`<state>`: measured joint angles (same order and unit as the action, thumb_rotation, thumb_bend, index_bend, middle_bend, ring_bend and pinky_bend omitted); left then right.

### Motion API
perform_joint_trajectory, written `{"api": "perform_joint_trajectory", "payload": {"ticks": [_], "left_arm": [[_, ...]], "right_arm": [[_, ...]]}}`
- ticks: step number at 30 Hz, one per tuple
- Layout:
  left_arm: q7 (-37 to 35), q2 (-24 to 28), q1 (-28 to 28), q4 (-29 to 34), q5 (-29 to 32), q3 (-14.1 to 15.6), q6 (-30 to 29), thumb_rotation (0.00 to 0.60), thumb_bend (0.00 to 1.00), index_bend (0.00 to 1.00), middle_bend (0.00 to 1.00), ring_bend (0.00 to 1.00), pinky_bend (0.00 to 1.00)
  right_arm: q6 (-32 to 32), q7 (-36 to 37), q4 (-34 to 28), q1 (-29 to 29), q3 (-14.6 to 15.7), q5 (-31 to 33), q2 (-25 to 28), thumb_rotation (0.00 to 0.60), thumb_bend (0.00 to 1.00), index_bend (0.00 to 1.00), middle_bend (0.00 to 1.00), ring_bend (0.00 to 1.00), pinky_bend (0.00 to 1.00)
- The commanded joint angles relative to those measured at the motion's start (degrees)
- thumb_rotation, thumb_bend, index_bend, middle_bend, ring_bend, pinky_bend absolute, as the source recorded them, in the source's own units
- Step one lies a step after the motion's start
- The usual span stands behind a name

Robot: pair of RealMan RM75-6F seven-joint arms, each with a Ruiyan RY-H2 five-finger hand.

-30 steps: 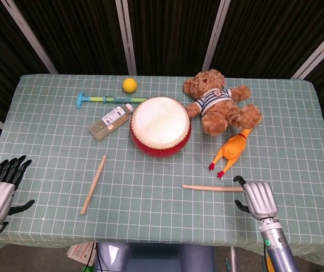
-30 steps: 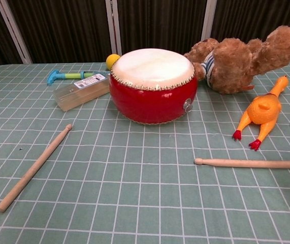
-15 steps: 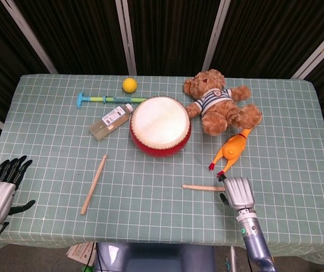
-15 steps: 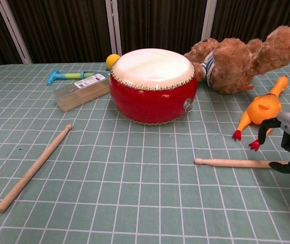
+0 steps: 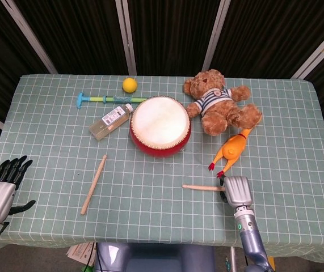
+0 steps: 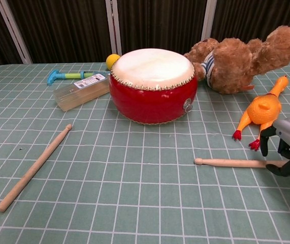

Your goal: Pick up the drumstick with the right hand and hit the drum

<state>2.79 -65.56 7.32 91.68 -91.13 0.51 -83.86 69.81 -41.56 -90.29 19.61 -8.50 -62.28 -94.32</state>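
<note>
The red drum (image 5: 160,126) with a pale skin stands at the table's middle, large in the chest view (image 6: 153,84). A wooden drumstick (image 5: 200,187) lies flat on the cloth in front of it to the right, its tip pointing left (image 6: 228,162). My right hand (image 5: 237,192) sits over the stick's right end; in the chest view (image 6: 289,147) a dark finger and the thumb stand on either side of the stick without closing on it. My left hand (image 5: 0,190) hangs off the front left corner, fingers spread and empty.
A second drumstick (image 5: 94,184) lies front left. A rubber chicken (image 5: 232,150) lies just behind my right hand, a teddy bear (image 5: 219,102) further back. A plastic bottle (image 5: 110,121), a blue-green toy stick (image 5: 102,100) and a yellow ball (image 5: 129,85) sit behind the drum's left.
My right hand has moved left along the front of the table and come over the drumstick's right end. The stick and my left hand have not moved.
</note>
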Motion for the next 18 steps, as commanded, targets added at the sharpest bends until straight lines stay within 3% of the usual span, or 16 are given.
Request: {"api": "perform_joint_trajectory", "payload": {"ticks": [1,18], "left_arm": [[-0.04,0.00,0.00,0.00,0.03,-0.02,-0.02,0.600,0.00,0.00,0.00,0.00,0.00],[0.02,-0.04,0.04,0.08,0.14,-0.01,0.11,0.600,0.00,0.00,0.00,0.00,0.00]], "right_arm": [[-0.05,-0.03,0.45,0.20,0.12,0.50,-0.35,0.600,0.36,0.51,1.00,1.00,0.98],[-0.23,-0.55,2.81,1.08,0.54,3.98,-1.32,0.600,0.42,0.51,1.00,1.00,0.98]]}}
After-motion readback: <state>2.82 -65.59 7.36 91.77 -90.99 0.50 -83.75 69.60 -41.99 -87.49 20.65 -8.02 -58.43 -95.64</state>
